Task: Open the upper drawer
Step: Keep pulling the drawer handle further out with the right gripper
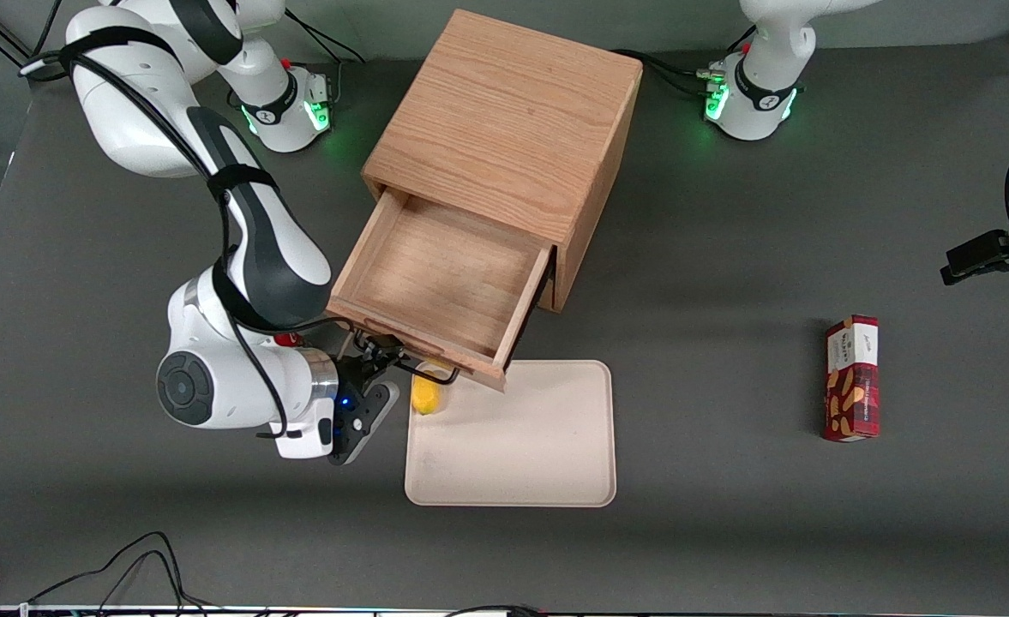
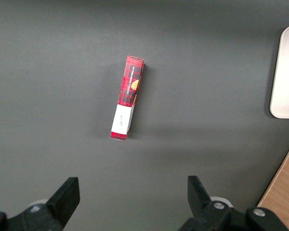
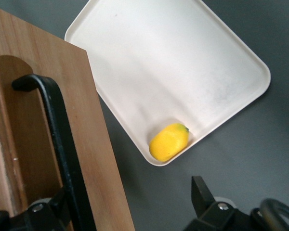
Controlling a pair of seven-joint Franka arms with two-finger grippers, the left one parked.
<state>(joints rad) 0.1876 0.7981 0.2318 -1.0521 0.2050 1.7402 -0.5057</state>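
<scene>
The upper drawer [image 1: 444, 266] stands pulled far out of the oak cabinet [image 1: 504, 111], and its light-wood inside holds nothing. Its thin black wire handle [image 1: 427, 373] runs along the drawer front [image 3: 94, 144] and shows close up as a black bar [image 3: 55, 139]. My right gripper [image 1: 380, 356] sits at the handle's end nearest the working arm. In the right wrist view the gripper [image 3: 130, 192] is open. One finger [image 3: 58, 209] lies against the bar, and the other finger [image 3: 200, 192] hangs over the bare table, well apart from it.
A cream tray [image 1: 513, 437] lies in front of the drawer, partly under its front, with a yellow lemon [image 1: 426, 396] in the corner nearest my gripper. A red snack box [image 1: 852, 377] lies toward the parked arm's end of the table.
</scene>
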